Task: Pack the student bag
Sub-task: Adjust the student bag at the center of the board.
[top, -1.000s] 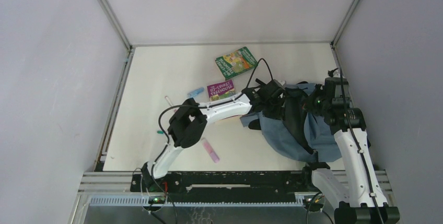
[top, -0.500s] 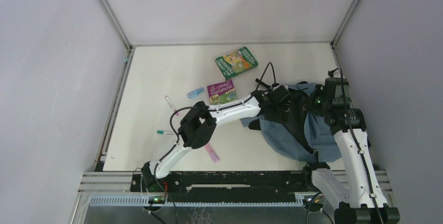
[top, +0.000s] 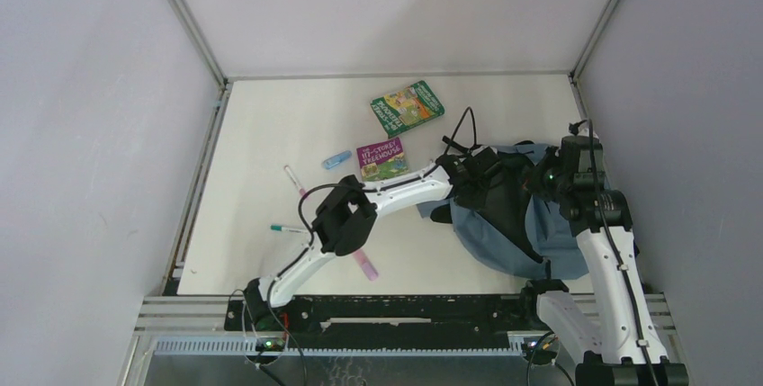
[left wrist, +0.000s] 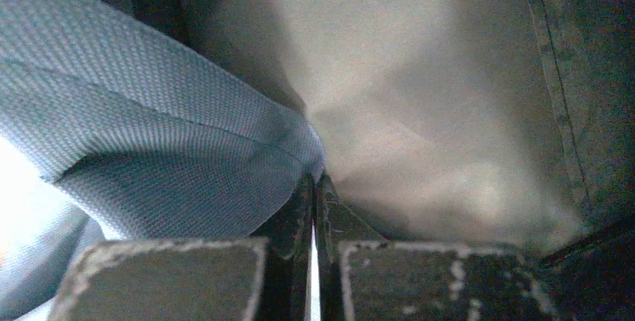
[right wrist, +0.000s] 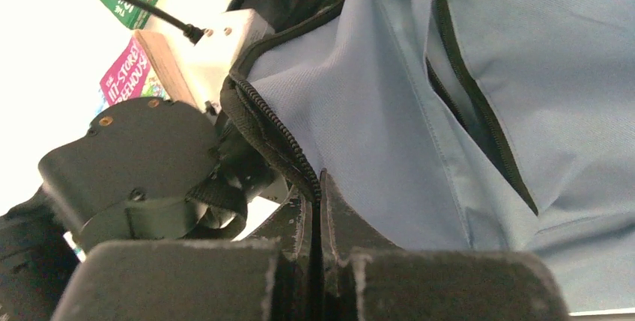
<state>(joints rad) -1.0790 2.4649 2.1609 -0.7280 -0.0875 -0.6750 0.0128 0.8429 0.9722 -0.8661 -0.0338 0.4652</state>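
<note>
Matt woven-cloth student bag (left wrist: 150, 134)

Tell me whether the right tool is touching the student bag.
Touching. The right wrist view shows the right tool shut on the student bag at its black zip edge.

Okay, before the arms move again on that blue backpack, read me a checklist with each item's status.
1. Left gripper shut on fabric of the student bag: ok.
2. Right gripper shut on the zip edge: ok.
3. Mouth open wide enough for a book: cannot tell.
4. Green book and purple book packed: not ok, both lie on the table.
5. Pink pen packed: not ok, it lies on the table.
</note>
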